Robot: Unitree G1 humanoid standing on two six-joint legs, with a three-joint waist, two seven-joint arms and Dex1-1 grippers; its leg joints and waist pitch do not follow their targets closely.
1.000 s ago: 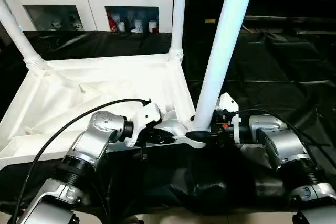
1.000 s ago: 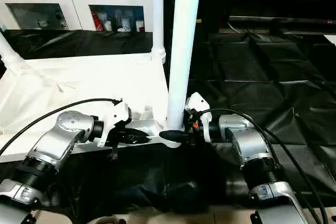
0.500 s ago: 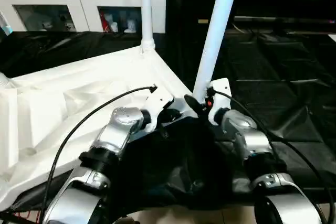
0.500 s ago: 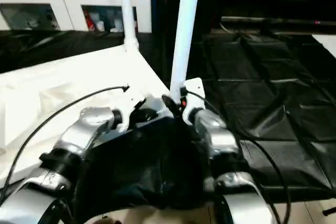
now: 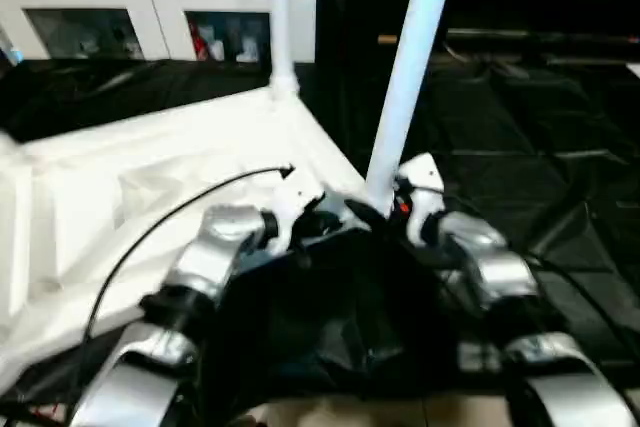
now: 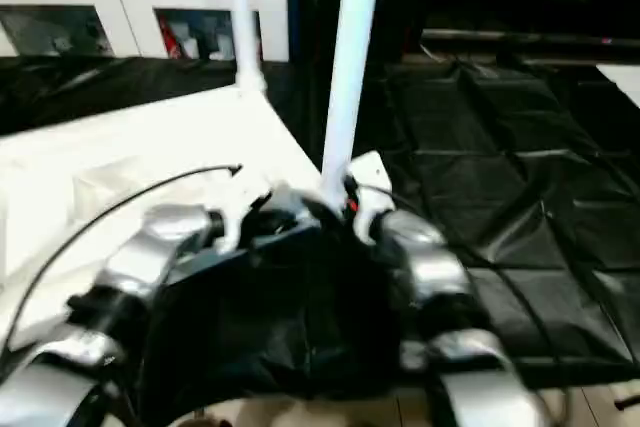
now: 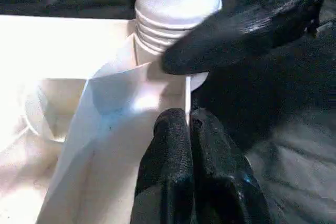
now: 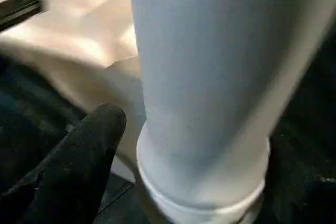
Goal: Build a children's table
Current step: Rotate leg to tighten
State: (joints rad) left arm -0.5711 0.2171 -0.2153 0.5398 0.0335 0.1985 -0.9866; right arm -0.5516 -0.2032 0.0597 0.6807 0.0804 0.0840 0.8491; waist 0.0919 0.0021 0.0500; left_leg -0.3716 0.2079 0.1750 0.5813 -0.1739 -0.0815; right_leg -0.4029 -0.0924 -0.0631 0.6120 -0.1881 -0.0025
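The children's table lies upside down, its white ribbed top (image 5: 150, 167) spreading to the left. One white tube leg (image 5: 405, 77) stands in the near corner socket, and another leg (image 5: 279, 7) stands in the far corner. My left gripper (image 5: 325, 222) is shut on the top's thin rim beside the near socket; in the left wrist view its fingertips (image 7: 173, 129) pinch that white edge. My right gripper (image 5: 382, 209) straddles the near leg's base. One of its black fingers (image 8: 89, 156) stands a little off the tube (image 8: 210, 77); the other is hidden behind it.
A white cabinet with glass doors (image 5: 120, 7) stands along the back. Black sheeting (image 5: 540, 167) covers the floor to the right and in front of the table top. Cables run along both silver forearms.
The table has turned and shifted since a second ago. Both grippers stay at the near corner. The right gripper's hold around the leg has loosened.
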